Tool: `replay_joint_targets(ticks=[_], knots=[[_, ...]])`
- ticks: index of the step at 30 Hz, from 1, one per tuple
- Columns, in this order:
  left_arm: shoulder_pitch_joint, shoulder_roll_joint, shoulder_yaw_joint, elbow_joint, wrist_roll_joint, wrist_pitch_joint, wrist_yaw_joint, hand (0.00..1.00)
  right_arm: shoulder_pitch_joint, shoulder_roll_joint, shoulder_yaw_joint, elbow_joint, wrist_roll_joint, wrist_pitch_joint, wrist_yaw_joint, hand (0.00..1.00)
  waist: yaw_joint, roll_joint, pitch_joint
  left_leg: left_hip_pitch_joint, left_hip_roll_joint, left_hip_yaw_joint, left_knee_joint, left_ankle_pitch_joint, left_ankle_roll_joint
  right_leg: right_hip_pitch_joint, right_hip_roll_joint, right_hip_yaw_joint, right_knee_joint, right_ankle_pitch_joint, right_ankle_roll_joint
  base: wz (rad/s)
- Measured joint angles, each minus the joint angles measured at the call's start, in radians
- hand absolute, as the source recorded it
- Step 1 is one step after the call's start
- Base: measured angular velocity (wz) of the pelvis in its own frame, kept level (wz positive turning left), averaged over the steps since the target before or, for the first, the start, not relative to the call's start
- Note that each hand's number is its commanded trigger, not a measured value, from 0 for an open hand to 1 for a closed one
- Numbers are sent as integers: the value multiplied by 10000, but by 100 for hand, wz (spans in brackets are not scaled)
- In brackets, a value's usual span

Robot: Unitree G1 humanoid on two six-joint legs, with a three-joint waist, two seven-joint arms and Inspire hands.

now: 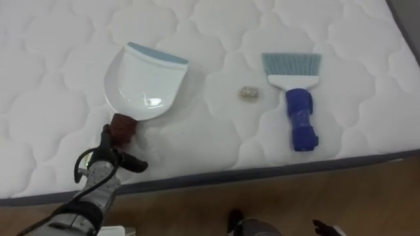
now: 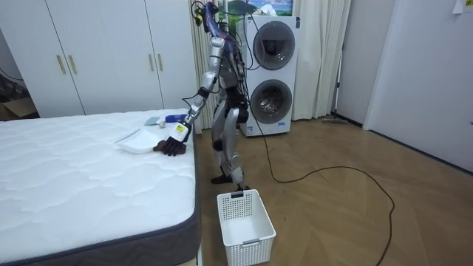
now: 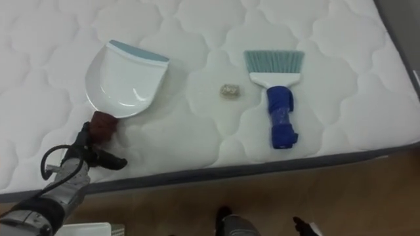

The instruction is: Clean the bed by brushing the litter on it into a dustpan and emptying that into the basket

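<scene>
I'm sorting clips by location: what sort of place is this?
Probably a home bedroom that doubles as a laundry corner: it has a white quilted mattress, tall white wardrobe doors with gold handles behind it, and two white front-loading machines stacked one on the other.

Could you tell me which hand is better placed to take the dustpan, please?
Left: the left hand is right at the brown handle of the dustpan, near the mattress edge, fingers open beside it.
</scene>
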Motion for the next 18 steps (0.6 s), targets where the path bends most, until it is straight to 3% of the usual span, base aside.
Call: replay_joint_targets(ticks=[8,16,18], knots=[[-271,613,-11,127,0,402,82,100,45,-51,7,14,-282,412,-75,0,-160,6,-1,-55,-101,-1,29,-9,17,-115,-41,27,52,-2,0,0],[-316,427,-110,223,-8,948,-104,100,68,-94,7,-14,-317,682,-104,0,-186,6,-2,-136,-99,24,87,-54,88,-205,-147,-26,171,-30,44,0],[-317,424,-112,235,-2,938,-146,100,69,-97,6,-17,-356,739,-101,0,-186,8,-3,-195,-100,27,118,-58,92,-268,-146,-25,177,-30,43,0]])
